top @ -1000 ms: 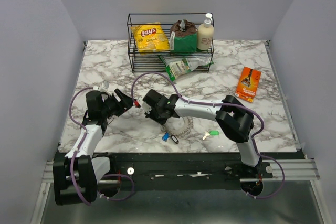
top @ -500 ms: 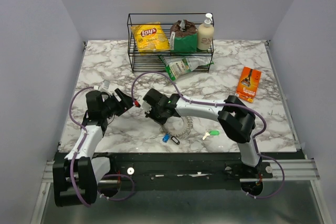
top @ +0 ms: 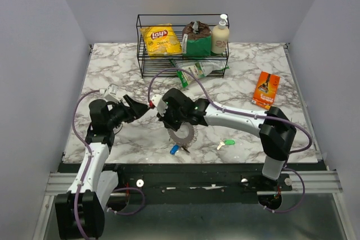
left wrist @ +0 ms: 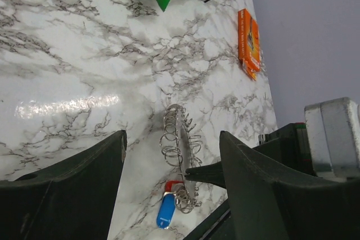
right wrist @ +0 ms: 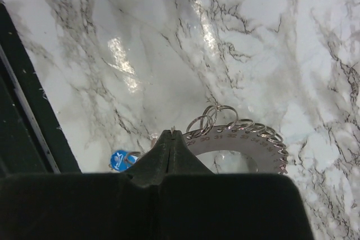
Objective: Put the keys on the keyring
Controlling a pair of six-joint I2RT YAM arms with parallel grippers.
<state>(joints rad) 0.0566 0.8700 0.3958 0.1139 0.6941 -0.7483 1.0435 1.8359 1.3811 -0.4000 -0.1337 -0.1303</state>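
keyring (right wrist: pixel 247 136), silvery coiled loop, veined marble table (top: pixel 112 71)

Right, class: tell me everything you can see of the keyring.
The keyring is a silvery metal hoop: a flat band printed with numbers, its outer edge lined with many small wire rings. The right tool, shut, pinches its rim and holds it tilted on edge over the marble table. A blue key and a red one hang at its lower end.

Silvery keyring (top: pixel 181 136) tilted w/ blue key (top: pixel 175 150) at low end — green key (top: pixel 228 143) apart
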